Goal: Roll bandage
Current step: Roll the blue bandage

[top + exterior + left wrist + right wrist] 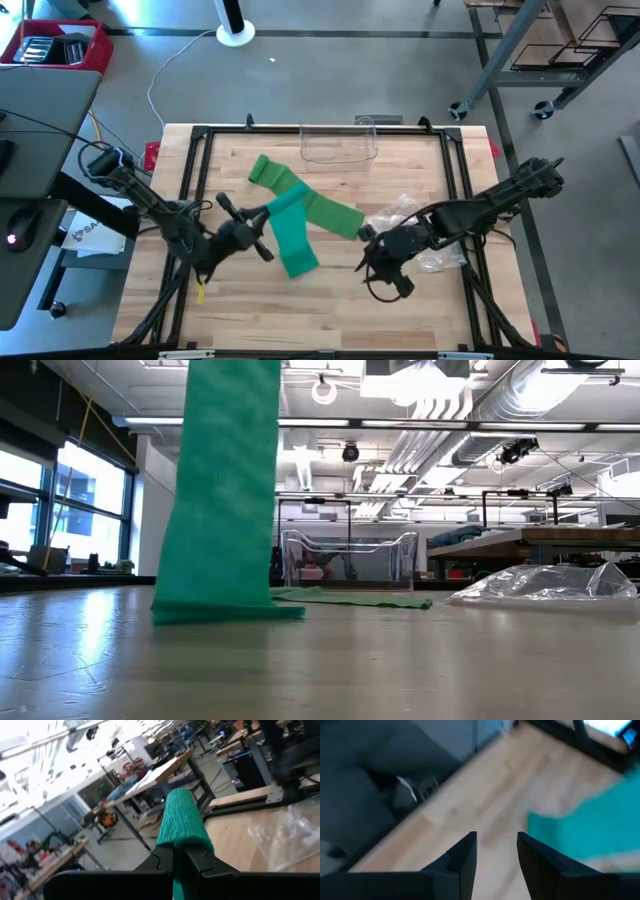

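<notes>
The long green elastic bandage lies across the middle of the light wooden table, running from about 11 o'clock of the table centre down toward 4 o'clock, with a second, teal bandage lying over it toward 6 o'clock. In the low view part of the teal strip is lifted and hangs steeply, its lower end touching the tabletop, while the green one lies flat farther back.

The left gripper, at about 8 o'clock of the table centre, is clamped on the teal bandage: the left wrist view shows the 2 dark fingers pressed close together with the teal fabric draped over and between them.

The right gripper sits at about 4 o'clock of the centre, just beside the green bandage's far end. In the right wrist view its 2 fingers stand narrowly apart with bare wood showing in the gap, holding nothing; the teal strip is near but not touching them.

A clear rectangular plastic container stands at the table's 12 o'clock edge. A crumpled clear plastic bag lies at about 3 o'clock, partly under the right arm.
</notes>
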